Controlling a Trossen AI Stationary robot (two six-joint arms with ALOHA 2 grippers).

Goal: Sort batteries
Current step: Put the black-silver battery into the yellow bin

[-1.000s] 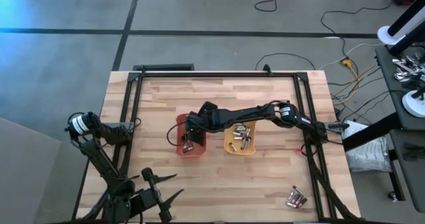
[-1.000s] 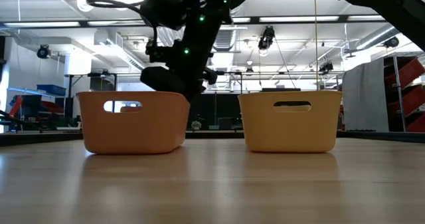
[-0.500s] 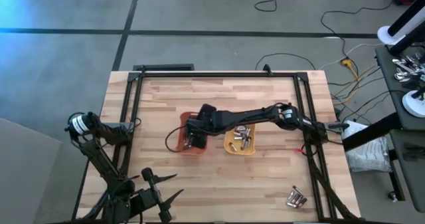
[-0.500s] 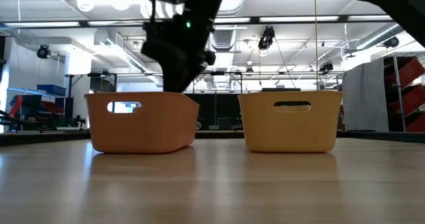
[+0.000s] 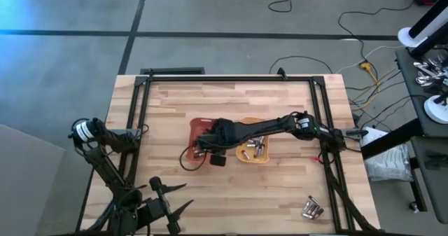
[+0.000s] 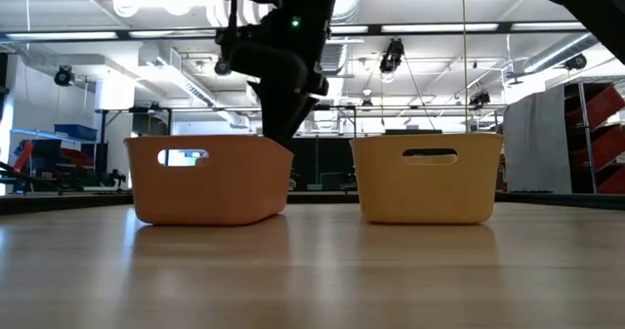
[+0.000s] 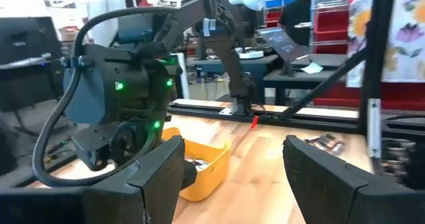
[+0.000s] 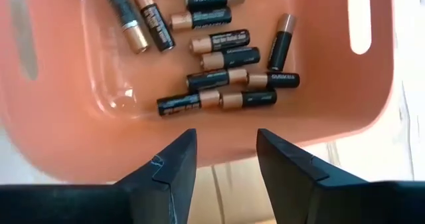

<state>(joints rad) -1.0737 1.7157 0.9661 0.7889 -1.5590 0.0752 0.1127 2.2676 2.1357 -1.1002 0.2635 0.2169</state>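
- The worktop point(image 5: 175, 103) is pale wood inside a black frame; two small tubs sit side by side near its middle
- The right arm reaches across from the right rail; its claw point(image 5: 218, 150) hangs over the near edge of the orange tub point(image 5: 199, 128), fingers apart and nothing between them, as the right wrist view shows
- The left arm waits folded at the near left corner; its claw point(image 5: 162, 188) is spread and empty, well apart from both tubs
- The orange tub holds about a dozen dark, copper-banded batteries point(image 8: 219, 59) lying loose on its floor; that share looks well advanced
- The yellow tub point(image 5: 241, 153), just beside the orange one, holds a heap of silvery batteries point(image 5: 255, 146)
- A small cluster of batteries point(image 5: 312, 209) lies on the worktop at the near right corner, well apart from both tubs; I judge these are what is left, so the sorting seems mostly done but not finished; the likely next move is a reach back to that corner
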